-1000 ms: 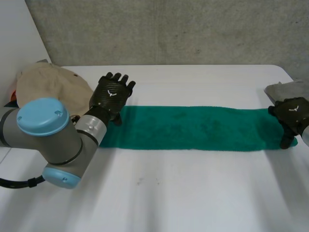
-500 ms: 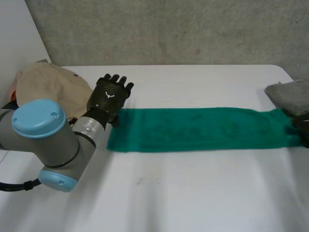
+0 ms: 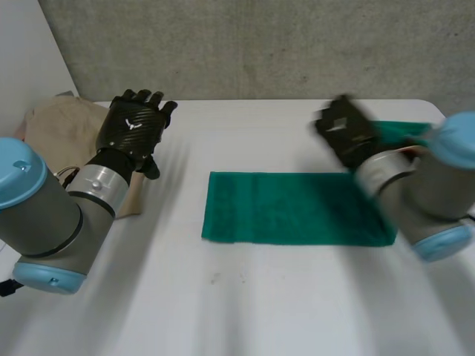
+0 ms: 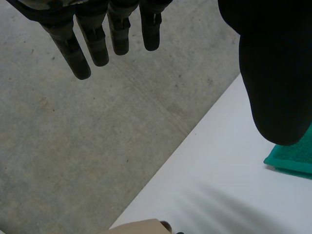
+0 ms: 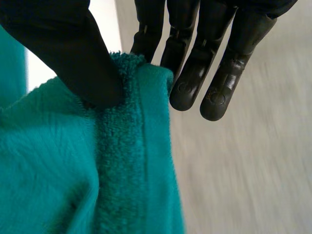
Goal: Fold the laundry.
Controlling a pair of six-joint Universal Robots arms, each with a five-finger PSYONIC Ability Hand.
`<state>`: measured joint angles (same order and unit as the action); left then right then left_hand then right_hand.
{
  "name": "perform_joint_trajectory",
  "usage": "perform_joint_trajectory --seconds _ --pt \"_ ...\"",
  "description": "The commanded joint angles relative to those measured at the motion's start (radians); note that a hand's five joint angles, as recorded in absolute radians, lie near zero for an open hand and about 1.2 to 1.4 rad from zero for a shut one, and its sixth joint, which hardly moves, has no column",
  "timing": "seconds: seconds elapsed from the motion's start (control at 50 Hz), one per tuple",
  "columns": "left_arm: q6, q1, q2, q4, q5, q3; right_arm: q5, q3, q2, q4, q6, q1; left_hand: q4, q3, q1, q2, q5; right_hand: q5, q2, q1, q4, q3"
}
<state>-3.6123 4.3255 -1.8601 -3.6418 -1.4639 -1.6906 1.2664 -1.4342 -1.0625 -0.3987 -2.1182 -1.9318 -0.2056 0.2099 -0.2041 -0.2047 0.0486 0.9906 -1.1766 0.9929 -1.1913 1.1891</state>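
Near half of table (image 3: 245,311), in front of towel (image 3: 297,219): bare, open passage from side to side. Bare strip also between towel's left edge and left hand (image 3: 135,127), and along the far edge between the two hands.

Obstacles:
- beige cloth (image 3: 59,122) heaped at far-left corner, just beside left hand
- left arm (image 3: 52,215) over near-left table
- right arm (image 3: 423,185) over towel's right end
- right hand (image 3: 345,133) raised above towel's far-right part, towel edge pinched up in it
- table ends in an open edge on the far side
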Motion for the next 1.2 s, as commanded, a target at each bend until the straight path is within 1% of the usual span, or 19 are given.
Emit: perform_joint_trajectory --seconds 0.02,0.08,0.1,0.14,0.16,0.28,0.3,0.4,0.5,0.58,0.62,0.64,0.66,0.74,0.86,0.94,1.06,1.08,1.2 --pt "0.015 -0.001 0.007 0.008 0.0 -0.03 -0.187 0.046 0.216 -0.08 0.09 -0.315 0.031 -0.035 0.03 0.03 -0.049 0.231 -0.22 0.403 -0.205 0.207" --pt "0.021 -0.006 0.001 0.006 0.001 -0.032 -0.183 0.067 0.28 -0.081 0.135 -0.342 0.031 -0.035 0.03 0.03 -0.049 0.231 -0.22 0.403 -0.205 0.207" --pt "0.023 -0.007 -0.004 0.006 0.001 -0.031 -0.168 0.073 0.291 -0.078 0.139 -0.34 0.031 -0.035 0.03 0.03 -0.049 0.081 -0.07 0.253 -0.055 0.057" --pt "0.024 -0.007 -0.007 0.006 0.002 -0.029 -0.15 0.07 0.282 -0.077 0.136 -0.338 0.031 -0.035 0.03 0.03 -0.049 -0.558 0.569 -0.385 0.584 -0.582" --pt "0.026 -0.007 -0.007 0.005 0.002 -0.023 -0.125 0.061 0.259 -0.074 0.12 -0.337 0.031 -0.035 0.03 0.03 -0.049 -0.991 1.002 -0.818 1.017 -1.015" --pt "0.027 -0.035 -0.019 0.0 0.002 0.011 -0.026 -0.018 0.119 -0.072 -0.098 -0.239 0.031 -0.035 0.03 0.03 -0.049 -0.991 1.002 -0.818 1.017 -1.015" --pt "0.029 -0.044 -0.024 0.0 0.002 0.018 -0.006 -0.052 0.046 -0.069 -0.231 -0.19 0.031 -0.035 0.03 0.03 -0.049 -0.991 1.002 -0.818 1.017 -1.015" --pt "0.03 -0.138 -0.086 -0.001 0.002 0.089 -0.004 -0.155 -0.118 -0.026 -0.58 -0.081 0.031 -0.035 0.03 0.03 -0.049 -0.991 1.002 -0.818 1.017 -1.015" --pt "0.034 -0.21 -0.166 0.003 -0.006 0.167 -0.015 -0.219 -0.129 0.099 -0.671 0.003 0.031 -0.035 0.03 0.03 -0.049 -0.991 1.002 -0.818 1.017 -1.015" --pt "0.032 -0.248 -0.223 0.006 -0.012 0.213 -0.016 -0.249 -0.07 0.19 -0.628 0.046 0.031 -0.035 0.03 0.03 -0.049 -0.991 1.002 -0.818 1.017 -1.015" --pt "0.032 -0.256 -0.229 0.006 -0.01 0.218 -0.003 -0.25 -0.018 0.221 -0.56 0.069 0.031 -0.035 0.03 0.03 -0.049 -0.814 0.826 -0.642 0.84 -0.838" --pt "0.032 -0.256 -0.229 0.006 -0.012 0.218 -0.001 -0.247 -0.001 0.227 -0.534 0.08 0.031 -0.035 0.03 0.03 -0.049 -0.691 0.702 -0.519 0.717 -0.715" --pt "0.032 -0.257 -0.229 0.006 -0.012 0.216 0.005 -0.238 0.033 0.233 -0.478 0.102 0.031 -0.035 0.03 0.03 -0.049 -0.376 0.387 -0.204 0.402 -0.4" --pt "0.032 -0.257 -0.223 0.011 -0.012 0.203 0.016 -0.19 0.067 0.236 -0.411 0.113 0.031 -0.035 0.03 0.03 -0.049 0.23 -0.219 0.402 -0.204 0.206" --pt "0.032 -0.231 -0.134 0.037 -0.016 0.146 0.204 -0.098 0.039 0.225 -0.384 0.109 0.031 -0.035 0.03 0.03 -0.049 0.231 -0.22 0.403 -0.205 0.207" --pt "0.035 -0.181 -0.079 0.045 -0.015 0.099 0.252 -0.034 -0.003 0.227 -0.317 0.056 0.031 -0.035 0.03 0.03 -0.049 0.231 -0.22 0.403 -0.205 0.207" --pt "0.037 -0.144 -0.004 0.046 -0.015 0.051 0.225 0.047 0.018 0.189 -0.128 -0.165 0.031 -0.035 0.03 0.03 -0.049 0.231 -0.22 0.403 -0.205 0.207" --pt "0.035 -0.135 0.002 0.046 -0.015 0.045 0.191 0.058 0.054 0.16 -0.052 -0.233 0.031 -0.035 0.03 0.03 -0.049 0.231 -0.22 0.403 -0.205 0.207" --pt "0.05 -0.083 0.035 0.048 -0.016 0.006 -0.005 0.026 0.142 0.127 0.15 -0.366 0.031 -0.035 0.03 0.03 -0.049 0.231 -0.22 0.403 -0.205 0.207"
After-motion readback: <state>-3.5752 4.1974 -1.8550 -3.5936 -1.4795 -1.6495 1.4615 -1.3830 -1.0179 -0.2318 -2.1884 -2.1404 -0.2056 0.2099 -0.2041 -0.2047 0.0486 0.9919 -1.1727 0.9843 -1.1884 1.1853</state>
